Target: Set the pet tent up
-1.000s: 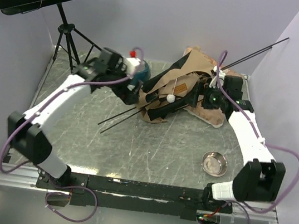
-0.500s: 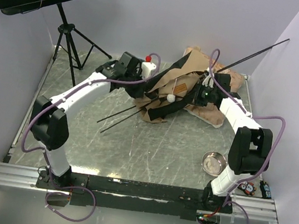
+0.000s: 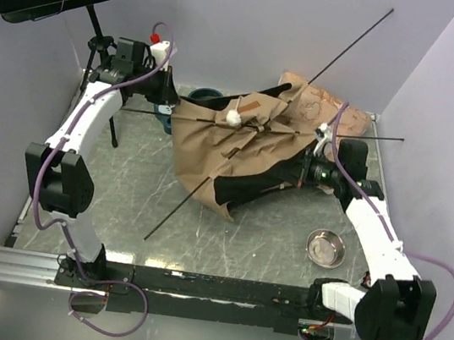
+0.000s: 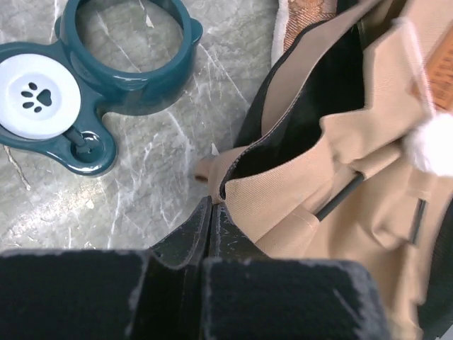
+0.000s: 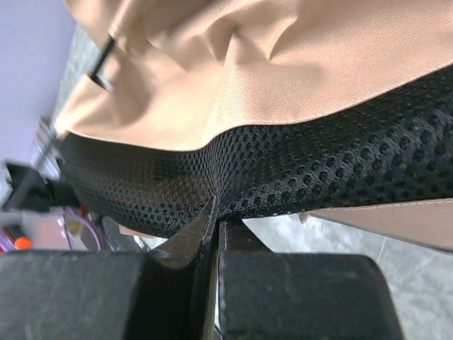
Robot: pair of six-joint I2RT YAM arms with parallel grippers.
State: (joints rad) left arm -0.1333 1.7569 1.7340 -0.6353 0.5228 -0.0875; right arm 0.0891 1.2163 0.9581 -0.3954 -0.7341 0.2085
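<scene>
Fabric of the large tan pet tent (image 3: pixel 214 142) with its black base panel is stretched between the two arms, over the far half of the grey marbled bench (image 3: pixel 120 197). The left claw (image 4: pixel 212 207) is clenched on a tan edge with black lining, near the teal plastic double pet bowl (image 4: pixel 85 85). The right claw (image 5: pixel 214 216) is clenched on the tent's black mesh. Thin black poles (image 3: pixel 348 47) stick out from the fabric, and a white pom-pom (image 3: pixel 234 117) lies on top.
</scene>
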